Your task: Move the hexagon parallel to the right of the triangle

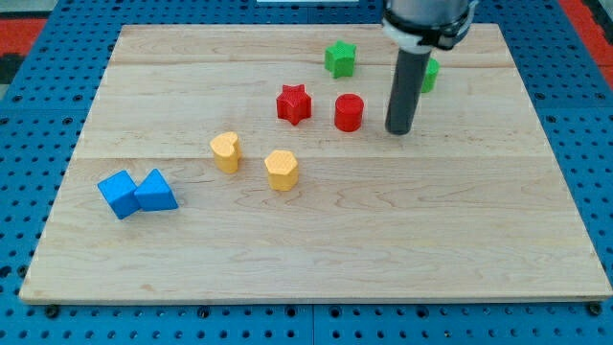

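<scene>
Wooden worktop (460, 249) shows my tip (399, 131), a bare rod end effector grasping nothing, beside the red cylinder (349, 112); I should circle behind the yellow hexagon (282, 170) and push it gently to the right of the blue triangle (155, 192).

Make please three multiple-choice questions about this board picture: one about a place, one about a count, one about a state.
1. Where is my tip?
A. Just to the view's right of the red cylinder
B. Beside the blue triangle
C. Below the yellow hexagon

2. How many yellow blocks are there?
A. One
B. Two
C. Three

3. How do the blue cube and blue triangle stand?
A. Far apart
B. Stacked
C. Touching side by side

Answers: 1 A, the rod ends close beside the cylinder. 2 B, the hexagon and the yellow heart. 3 C, no gap shows between them.
</scene>
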Robot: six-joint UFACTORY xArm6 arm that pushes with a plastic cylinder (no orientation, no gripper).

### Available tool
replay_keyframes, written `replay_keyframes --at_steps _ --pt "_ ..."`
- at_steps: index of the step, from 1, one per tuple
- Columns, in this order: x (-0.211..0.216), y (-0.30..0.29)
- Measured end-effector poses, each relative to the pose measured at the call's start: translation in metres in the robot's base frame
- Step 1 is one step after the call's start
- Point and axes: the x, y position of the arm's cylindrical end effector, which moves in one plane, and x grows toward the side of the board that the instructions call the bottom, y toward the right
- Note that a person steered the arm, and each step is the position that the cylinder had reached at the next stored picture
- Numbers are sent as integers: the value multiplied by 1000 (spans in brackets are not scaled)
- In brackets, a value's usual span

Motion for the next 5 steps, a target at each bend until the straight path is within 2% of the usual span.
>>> replay_keyframes --at_steps 1,2,3,4,5 --pt "-35 -42" --pt "-9 -76" --pt "10 -62" --pt "53 -22" --pt "130 -75"
